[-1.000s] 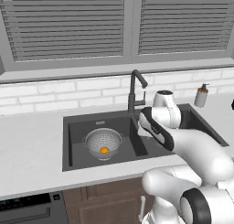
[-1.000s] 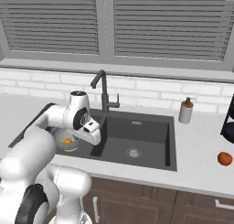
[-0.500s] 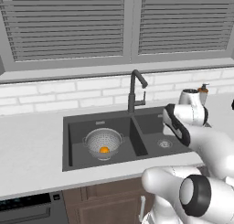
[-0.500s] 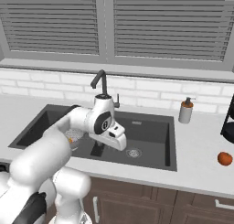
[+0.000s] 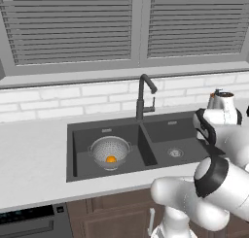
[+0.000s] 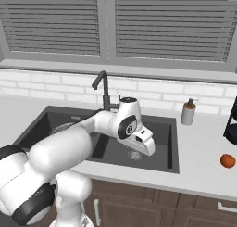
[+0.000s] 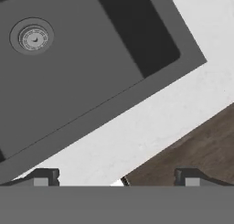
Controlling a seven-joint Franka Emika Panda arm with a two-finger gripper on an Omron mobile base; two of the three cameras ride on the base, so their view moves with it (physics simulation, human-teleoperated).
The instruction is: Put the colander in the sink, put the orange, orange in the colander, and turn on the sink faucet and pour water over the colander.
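Observation:
The silver colander (image 5: 110,149) sits in the left basin of the dark sink (image 5: 78,135), with one orange (image 5: 111,159) inside it. The other orange (image 6: 227,160) lies on the counter far to the right. The dark faucet (image 5: 143,97) stands behind the divider between the basins. Water is out of view. My gripper (image 6: 147,149) hangs over the front edge of the right basin, open and empty. In the hand view its fingertips (image 7: 45,176) stand wide apart above the sink (image 7: 82,72) rim, the counter and the cabinet front, with the drain (image 7: 32,37) beyond.
A white soap bottle (image 6: 187,112) stands on the counter behind the sink's right end. A dark rack (image 6: 231,124) is at the far right edge. White counter (image 5: 34,154) stretches left of the sink. Brick backsplash and shuttered windows rise behind.
My arm has swung from about above the divider to the right, to the right basin's front edge. The gripper stayed open.

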